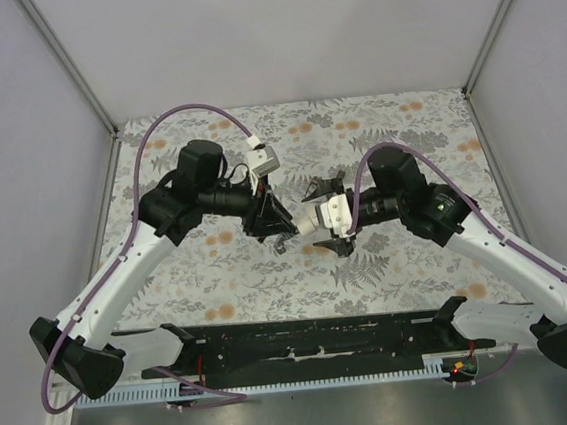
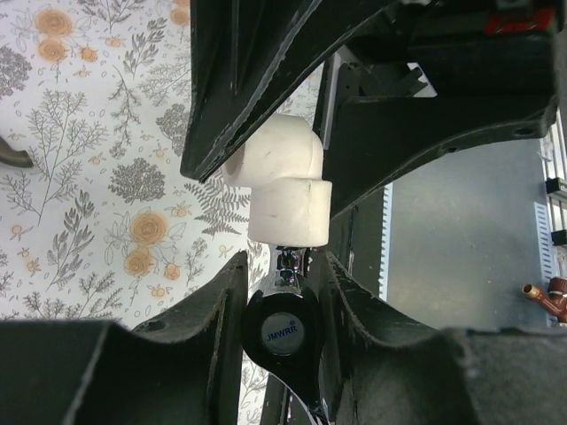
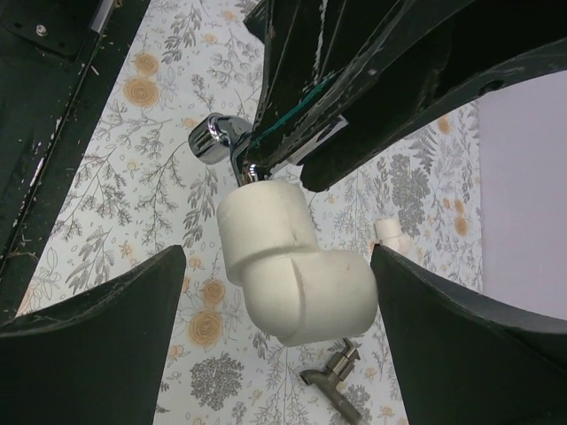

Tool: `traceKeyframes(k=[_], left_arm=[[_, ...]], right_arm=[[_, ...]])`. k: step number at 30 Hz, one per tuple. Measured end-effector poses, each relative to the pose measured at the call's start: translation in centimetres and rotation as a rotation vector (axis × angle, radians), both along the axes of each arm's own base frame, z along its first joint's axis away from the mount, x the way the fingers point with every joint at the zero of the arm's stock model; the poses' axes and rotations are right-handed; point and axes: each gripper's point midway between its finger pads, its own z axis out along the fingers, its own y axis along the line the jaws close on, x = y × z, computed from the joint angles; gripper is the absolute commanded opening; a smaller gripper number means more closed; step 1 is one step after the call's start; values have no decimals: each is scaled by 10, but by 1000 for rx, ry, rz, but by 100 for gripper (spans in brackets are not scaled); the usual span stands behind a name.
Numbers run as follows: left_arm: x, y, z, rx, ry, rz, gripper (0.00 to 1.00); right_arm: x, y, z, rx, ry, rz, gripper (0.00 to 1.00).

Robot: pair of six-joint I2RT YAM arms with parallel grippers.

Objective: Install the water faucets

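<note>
My left gripper (image 2: 283,261) is shut on a chrome water faucet (image 2: 285,332) with a black handle and a round badge. The faucet's threaded end sits in a white plastic elbow fitting (image 2: 283,186). In the right wrist view the same faucet (image 3: 213,140) sticks out of the elbow (image 3: 292,274) above the table. My right gripper (image 3: 279,252) is open around the elbow, with the right finger at its end and the left finger apart from it. In the top view the left gripper (image 1: 277,223) and the right gripper (image 1: 325,224) meet at the table's middle.
A second faucet (image 3: 341,385) lies on the floral cloth below the elbow. A small white fitting (image 3: 390,235) stands on the cloth further back. A black rail (image 1: 315,335) runs along the near edge. Grey walls enclose the table.
</note>
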Motion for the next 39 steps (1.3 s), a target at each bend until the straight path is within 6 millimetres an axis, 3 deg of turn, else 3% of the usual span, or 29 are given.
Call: traceKeyframes(k=[3,8,12,15,23,29,34,35,36,37,39], left_arm=[[-2,-1,7,-13,-5,-12,2],[-5,-1,9,-19,7,-25,2],[-6,-1,7,-14,19,-27,2],[-5,-1,7,-12,15,-22,2],[6,18,21,-67,-215,132,2],[11,35,13,-93,-513,248,2],[16,43,5,-68,-604,310,2],[18,44,6,-67,-613,330,2],[21,46,9,-67,-622,350,2],[23,48,12,-69,-627,372,2],[27,50,14,-72,-627,407,2]], right_arm=[[-1,-1,-5,-24,-9,-5,84],[-1,0,-7,-36,-11,-13,62],[-2,0,-9,-36,35,-28,30],[-3,2,-10,-27,100,-55,0],[6,20,-12,52,435,-234,0],[7,32,-27,56,795,-415,0],[6,39,-37,46,957,-475,1],[7,40,-36,58,958,-475,7],[9,41,-34,72,952,-471,20],[10,42,-31,87,941,-466,43],[13,41,-27,111,906,-460,75]])
